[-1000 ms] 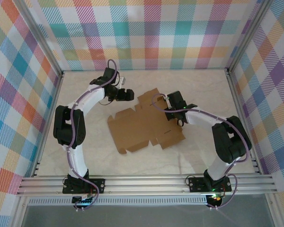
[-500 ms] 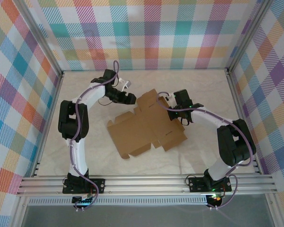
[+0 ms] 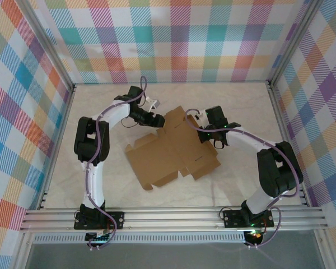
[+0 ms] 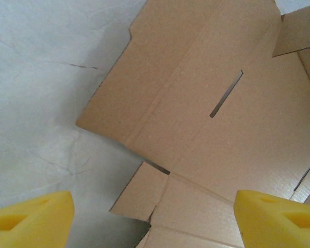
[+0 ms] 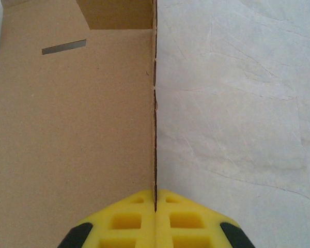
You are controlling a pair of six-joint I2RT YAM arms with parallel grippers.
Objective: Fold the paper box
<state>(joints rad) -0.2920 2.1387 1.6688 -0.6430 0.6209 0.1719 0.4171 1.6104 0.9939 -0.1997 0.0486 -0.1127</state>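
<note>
Right gripper (image 5: 155, 202) is pinched together on the box (image 3: 171, 148) edge, panel stretching ahead-left of it, probably anchoring the flat sheet. Left gripper (image 3: 155, 120) pads are apart, flap just ahead and below, likely lining up a grab.

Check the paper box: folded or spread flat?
Spread: the paper box lies as an open flat sheet, flaps out; the right end effector pinches one edge.

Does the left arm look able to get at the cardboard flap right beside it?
Probably yes: the left gripper hangs open just above the paper box flap, with nothing between them; the right gripper pinches the opposite edge.
</note>
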